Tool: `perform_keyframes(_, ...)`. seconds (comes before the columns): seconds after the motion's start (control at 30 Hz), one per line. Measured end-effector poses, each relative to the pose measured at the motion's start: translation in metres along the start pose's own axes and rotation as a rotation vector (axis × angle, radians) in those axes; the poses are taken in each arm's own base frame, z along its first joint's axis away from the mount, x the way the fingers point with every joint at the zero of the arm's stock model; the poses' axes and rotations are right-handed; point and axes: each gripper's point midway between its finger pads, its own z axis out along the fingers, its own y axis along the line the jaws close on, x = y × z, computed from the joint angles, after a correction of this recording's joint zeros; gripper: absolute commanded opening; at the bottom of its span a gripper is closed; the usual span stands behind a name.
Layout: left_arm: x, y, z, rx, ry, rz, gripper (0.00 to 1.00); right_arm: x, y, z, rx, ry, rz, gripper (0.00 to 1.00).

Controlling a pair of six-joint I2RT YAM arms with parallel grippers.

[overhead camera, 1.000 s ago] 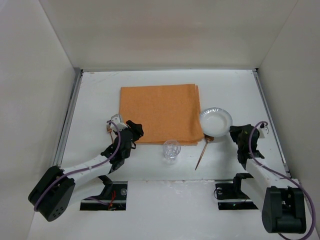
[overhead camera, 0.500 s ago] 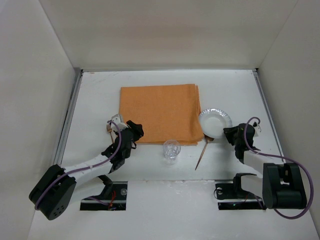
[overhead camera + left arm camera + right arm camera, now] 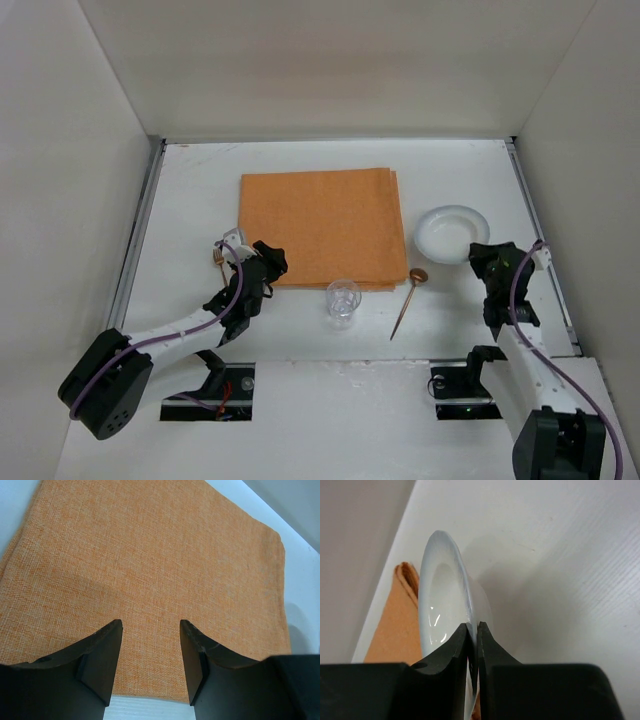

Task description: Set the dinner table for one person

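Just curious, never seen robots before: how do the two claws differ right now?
The left gripper is wide open; the right gripper is pinched shut. The left gripper holds nothing above the orange placemat; the right gripper clamps the rim of the white plate. Both have black fingers.

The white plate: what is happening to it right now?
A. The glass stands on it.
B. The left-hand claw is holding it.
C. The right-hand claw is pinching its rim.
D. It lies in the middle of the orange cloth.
C: the right gripper is closed on the rim of the plate, which is off to the right of the orange cloth.
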Motion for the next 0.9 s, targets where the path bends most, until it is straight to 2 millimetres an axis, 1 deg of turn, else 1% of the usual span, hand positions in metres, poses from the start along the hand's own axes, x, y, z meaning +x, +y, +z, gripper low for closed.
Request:
perform_keyframes(0.07,0.000,0.000,0.000,0.000,0.000,0.000,0.47,-0.011,0.016,-0.006,-0.037,-0.022,0.000,0.08)
perform_keyframes(0.17,0.000,0.000,0.000,-0.001,0.000,0.000,0.47,-0.025,0.049,-0.013,-0.107,-0.038,0.003,0.08)
perform_keyframes(0.2,0.000,0.000,0.000,-0.001,-0.001,0.000,0.47,-0.023,0.060,-0.014,-0.130,-0.025,0.000,0.08)
perform_keyframes(0.27,0.000,0.000,0.000,-0.001,-0.001,0.000,0.47,-0.008,0.088,-0.016,-0.188,0.035,-0.019,0.09)
perform_keyframes(0.33,-0.002,0.002,0.001,-0.005,-0.005,-0.002,0.47,0.021,0.116,-0.015,-0.242,0.133,-0.050,0.09)
perform_keyframes(0.43,-0.007,0.004,0.001,-0.011,-0.020,-0.011,0.47,0.074,0.152,-0.011,-0.304,0.288,-0.103,0.10)
perform_keyframes(0.5,-0.012,0.007,0.001,-0.016,-0.035,-0.018,0.47,0.109,0.172,-0.007,-0.334,0.383,-0.130,0.10)
perform_keyframes(0.6,-0.017,0.014,0.001,-0.032,-0.052,-0.024,0.47,0.154,0.195,0.002,-0.368,0.485,-0.151,0.10)
perform_keyframes(0.67,-0.019,0.019,0.001,-0.044,-0.060,-0.027,0.47,0.180,0.208,0.009,-0.387,0.534,-0.157,0.10)
perform_keyframes(0.73,-0.021,0.022,0.001,-0.049,-0.069,-0.031,0.47,0.199,0.216,0.018,-0.393,0.565,-0.158,0.10)
perform_keyframes(0.83,-0.024,0.022,0.001,-0.049,-0.076,-0.034,0.47,0.223,0.221,0.031,-0.387,0.596,-0.160,0.10)
perform_keyframes(0.9,-0.023,0.022,0.001,-0.049,-0.076,-0.033,0.47,0.235,0.220,0.039,-0.378,0.610,-0.163,0.11)
